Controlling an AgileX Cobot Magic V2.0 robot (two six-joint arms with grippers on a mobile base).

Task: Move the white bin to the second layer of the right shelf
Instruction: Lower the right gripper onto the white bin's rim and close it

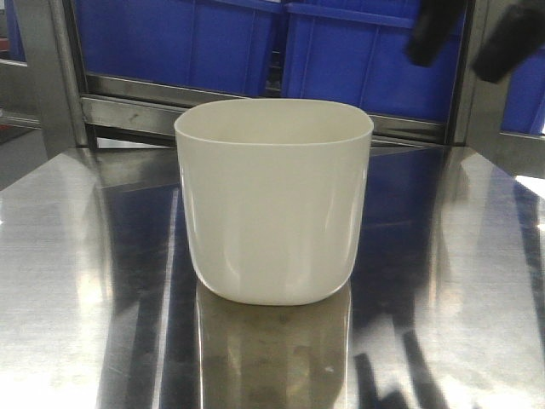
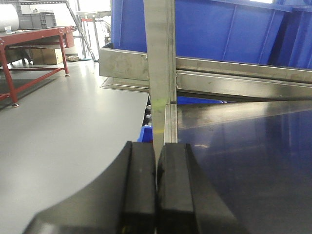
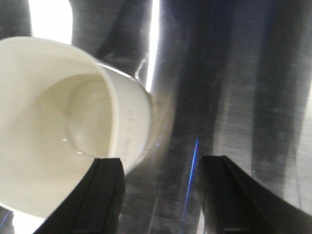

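Note:
The white bin (image 1: 272,204) stands upright on a shiny steel tabletop (image 1: 85,281), with its mouth empty. In the right wrist view the white bin (image 3: 58,126) lies below and to the left. My right gripper (image 3: 163,163) hangs open above it, one finger (image 3: 105,190) over the bin's rim and the other over bare steel. In the front view the right gripper (image 1: 473,38) shows as two blurred dark fingers high at the back right. My left gripper (image 2: 156,148) is shut on nothing at the table's left edge. The right shelf second layer is out of view.
Large blue crates (image 1: 366,60) sit in a steel rack right behind the table. A steel upright post (image 2: 160,58) stands straight ahead of the left gripper. Grey floor and a red-framed table (image 2: 34,36) lie off to the left.

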